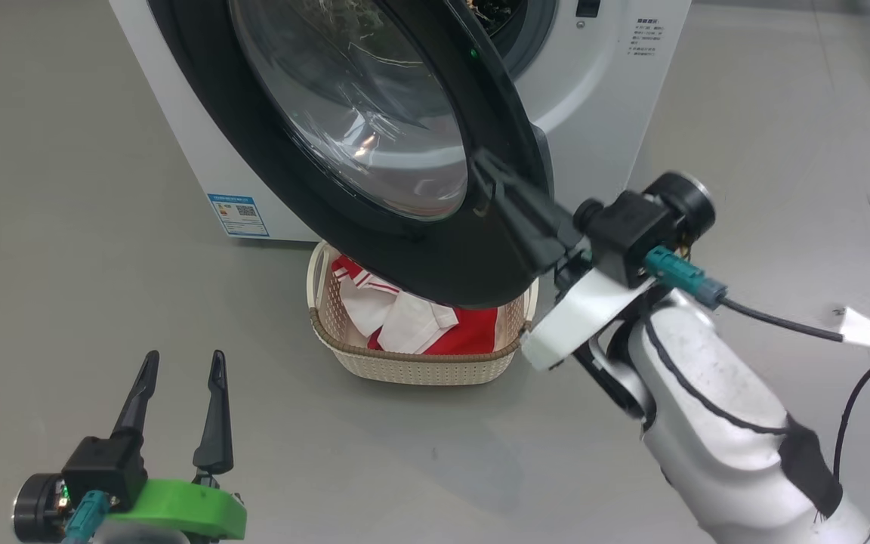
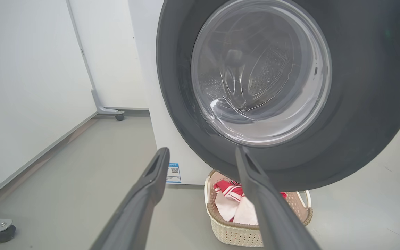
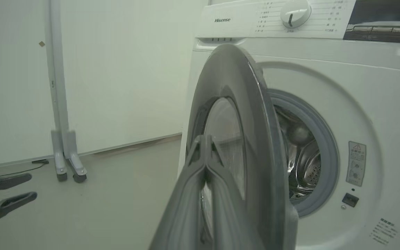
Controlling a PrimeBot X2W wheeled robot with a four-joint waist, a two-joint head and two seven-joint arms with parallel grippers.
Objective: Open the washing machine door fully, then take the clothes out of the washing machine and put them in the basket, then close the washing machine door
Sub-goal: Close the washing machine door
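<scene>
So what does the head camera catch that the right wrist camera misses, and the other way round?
Head camera: the basket with the red and white clothes in it, below the door, and the blue sticker low on the washing machine.
Right wrist camera: the dial on the control panel and a white stand on castors.
Both: the partly open door, the machine's white front, the right gripper shut at the door's rim, and the open left gripper.
</scene>
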